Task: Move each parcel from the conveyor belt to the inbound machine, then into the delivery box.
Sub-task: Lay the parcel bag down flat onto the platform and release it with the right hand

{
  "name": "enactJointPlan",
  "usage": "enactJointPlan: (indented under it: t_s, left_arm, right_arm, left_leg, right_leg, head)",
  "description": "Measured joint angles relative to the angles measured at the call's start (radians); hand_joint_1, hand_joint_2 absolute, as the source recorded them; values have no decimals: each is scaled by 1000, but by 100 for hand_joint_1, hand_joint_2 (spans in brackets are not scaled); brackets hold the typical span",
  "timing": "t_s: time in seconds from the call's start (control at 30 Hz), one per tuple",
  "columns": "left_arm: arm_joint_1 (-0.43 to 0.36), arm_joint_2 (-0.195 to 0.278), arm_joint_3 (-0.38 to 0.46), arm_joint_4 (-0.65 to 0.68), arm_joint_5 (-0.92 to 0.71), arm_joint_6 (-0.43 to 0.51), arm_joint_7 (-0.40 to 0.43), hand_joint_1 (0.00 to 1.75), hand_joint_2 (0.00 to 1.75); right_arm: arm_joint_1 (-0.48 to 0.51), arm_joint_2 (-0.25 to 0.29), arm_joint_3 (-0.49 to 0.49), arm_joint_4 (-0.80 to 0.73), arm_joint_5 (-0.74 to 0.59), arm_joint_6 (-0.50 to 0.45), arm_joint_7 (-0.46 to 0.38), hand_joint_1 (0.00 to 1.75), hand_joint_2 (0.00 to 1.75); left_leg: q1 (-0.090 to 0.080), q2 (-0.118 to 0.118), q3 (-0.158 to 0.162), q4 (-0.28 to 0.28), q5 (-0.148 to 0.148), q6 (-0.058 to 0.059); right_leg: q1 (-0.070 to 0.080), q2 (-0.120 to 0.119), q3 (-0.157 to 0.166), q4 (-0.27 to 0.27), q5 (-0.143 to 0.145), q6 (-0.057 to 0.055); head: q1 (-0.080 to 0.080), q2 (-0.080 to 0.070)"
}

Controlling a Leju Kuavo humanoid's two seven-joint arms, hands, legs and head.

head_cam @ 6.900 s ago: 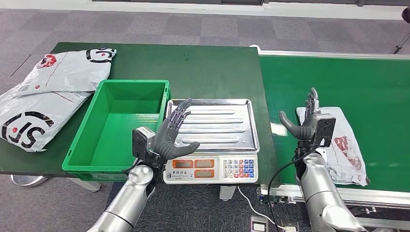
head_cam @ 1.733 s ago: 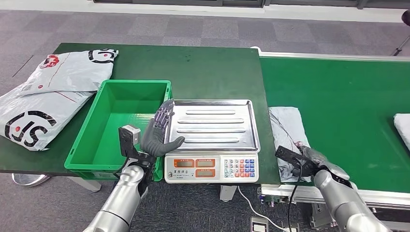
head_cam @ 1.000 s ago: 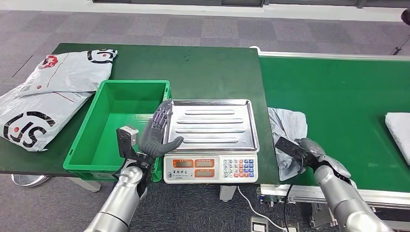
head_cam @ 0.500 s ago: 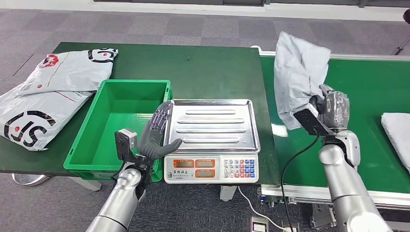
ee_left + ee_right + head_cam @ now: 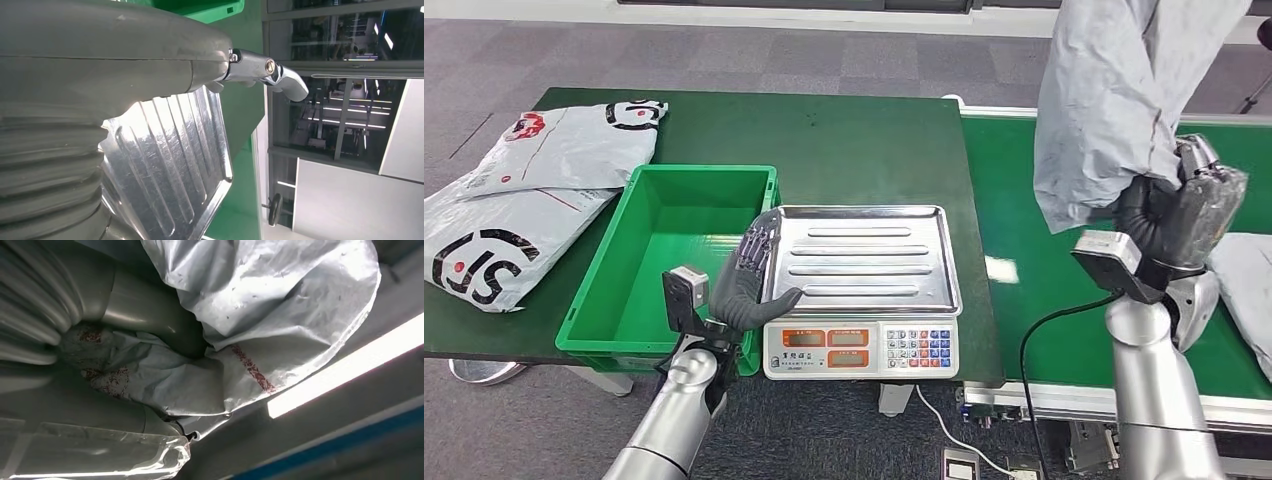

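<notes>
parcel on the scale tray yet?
No. The scale tray is bare; the right hand holds the grey parcel raised above the conveyor belt.

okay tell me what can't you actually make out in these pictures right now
- Top of the held grey parcel: cut off by the head view's upper edge.
- Right hand fingers: partly hidden by the parcel.
- Second parcel on the belt: cut by the right edge.
- Scale display digits: too small.
</notes>
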Motion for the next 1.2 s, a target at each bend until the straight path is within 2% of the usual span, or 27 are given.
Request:
enactJointPlan:
  t_s: [0.13, 0.3, 0.4, 0.6, 1.2]
  left_arm:
    - [-5, -11, 0, 11, 6, -4, 0, 0, 175]
    - [-5, -29, 0, 19, 7, -11, 0, 0, 175]
    - [-6, -34, 0, 20, 7, -11, 0, 0, 175]
    - [-11, -35, 0, 24, 7, -11, 0, 0, 175]
    - [-13, -35, 0, 29, 7, -11, 0, 0, 175]
  right_arm:
    - [-16, 24, 42, 12, 63, 130, 26, 175, 175]
    - [-35, 81, 182, 154, 178, 244, 64, 175, 175]
    - [-36, 107, 240, 222, 196, 247, 72, 175, 175]
    - [-41, 129, 291, 289, 199, 246, 73, 175, 175]
    - [-52, 137, 320, 337, 199, 245, 74, 175, 175]
  left_leg:
    - [0, 2, 0, -1, 0, 0]
    - [2, 2, 1, -1, 1, -1]
    - [2, -1, 1, -1, 2, -2]
    - [2, -1, 0, -1, 1, -1]
    - [2, -1, 0, 0, 1, -1]
  right_leg:
    - [0, 1, 0, 0, 0, 0]
    - [1, 2, 0, 0, 0, -1]
    - [1, 0, 0, 0, 0, -1]
    - [1, -1, 0, 0, -1, -1]
    - [1, -1, 0, 0, 0, -1]
  head:
    - [0, 0]
    - [0, 0]
    - [0, 0]
    - [0, 0]
    - [0, 0]
